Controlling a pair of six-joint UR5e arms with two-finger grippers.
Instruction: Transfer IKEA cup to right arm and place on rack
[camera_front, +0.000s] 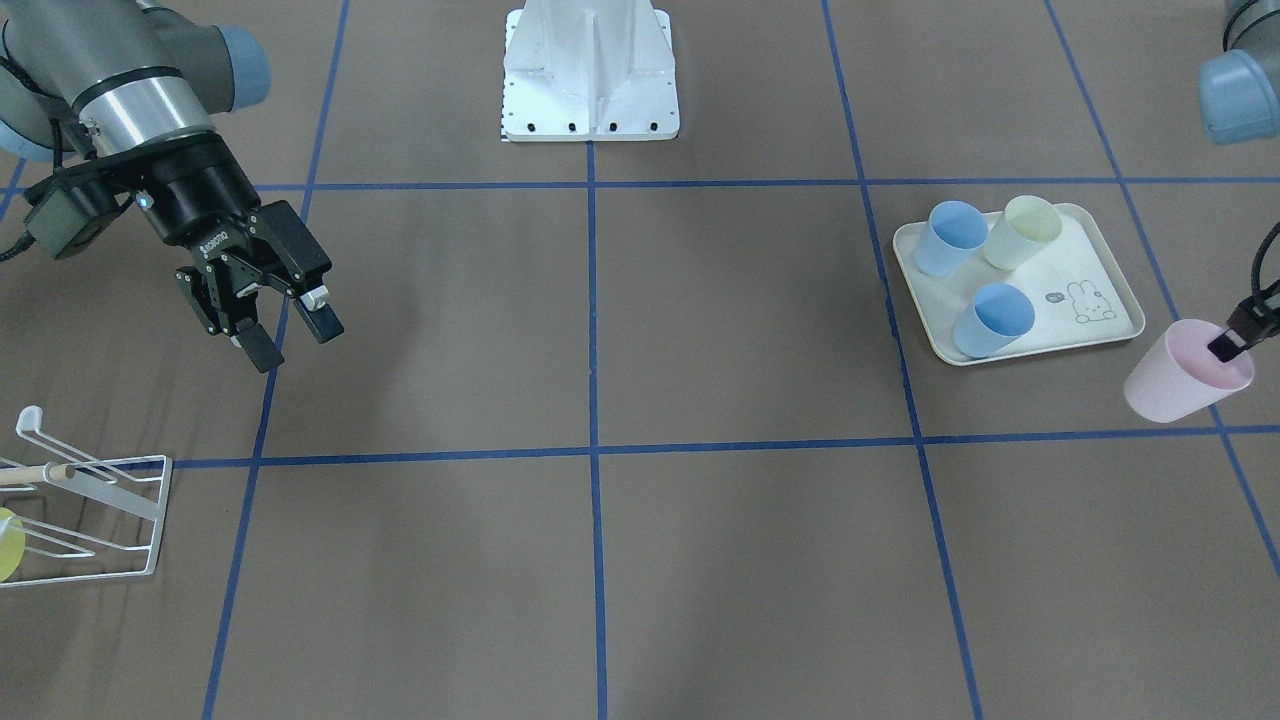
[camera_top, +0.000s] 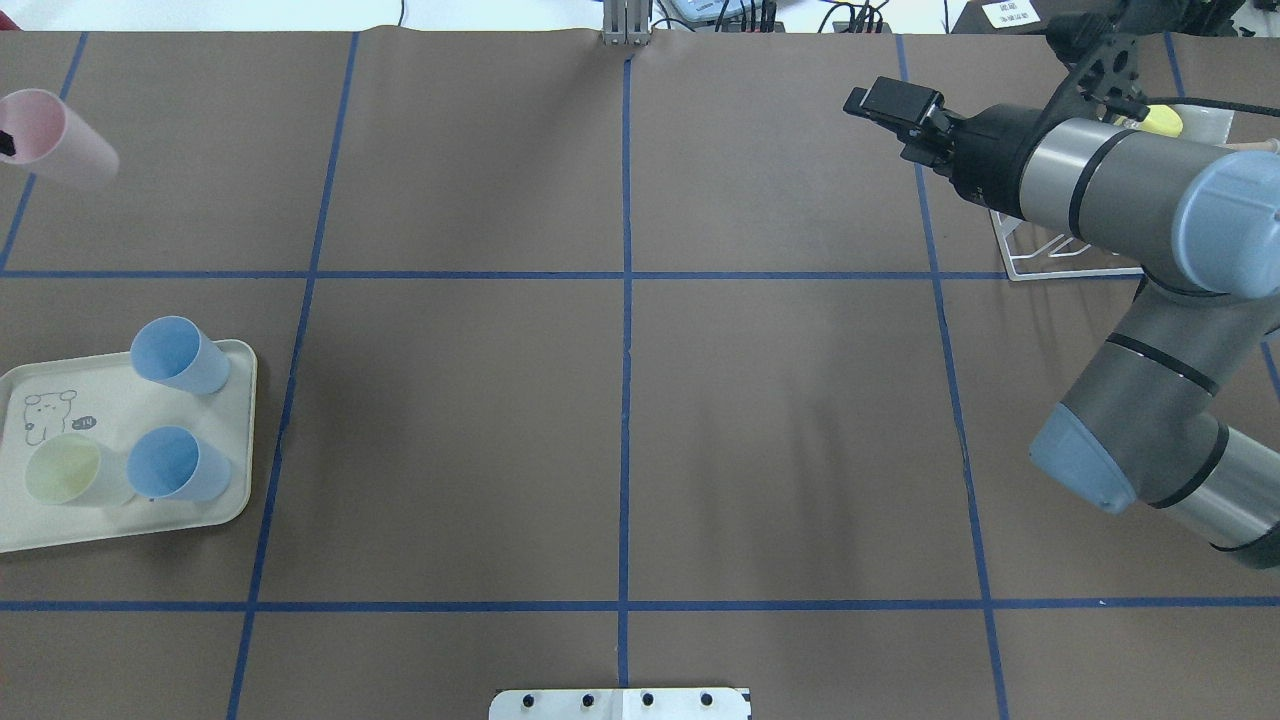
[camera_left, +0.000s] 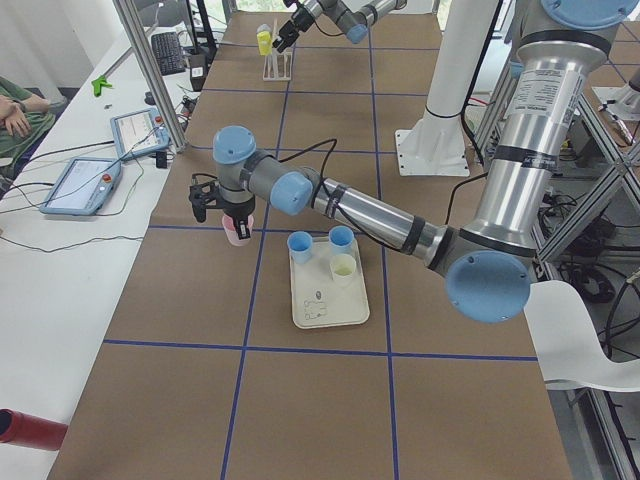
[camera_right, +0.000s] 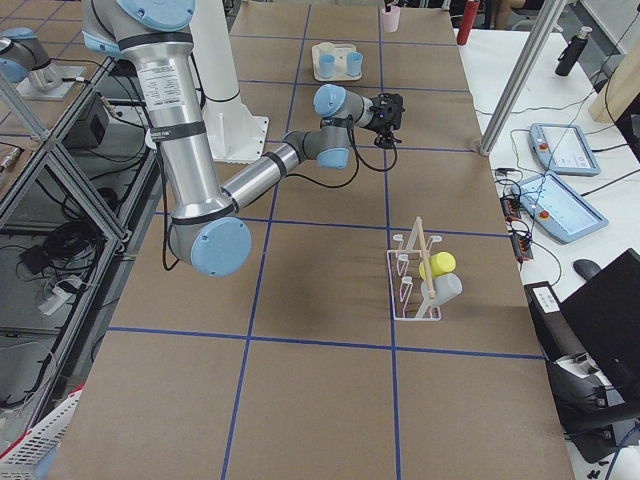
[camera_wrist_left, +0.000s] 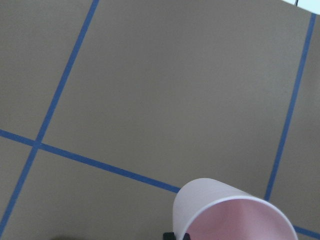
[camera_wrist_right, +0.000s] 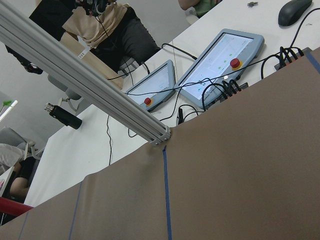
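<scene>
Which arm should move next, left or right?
Left: the left hand grips the pale pink plastic cup by the rim; the right hand is open and empty near the white wire rack.

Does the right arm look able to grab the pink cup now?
Probably not yet: the pink cup, held by the left end effector, is across the table from the open right end effector; nothing blocks the way.

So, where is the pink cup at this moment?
In the front-facing view the pink cup is at the right edge, gripped at its rim by the left gripper, beside the tray.
</scene>
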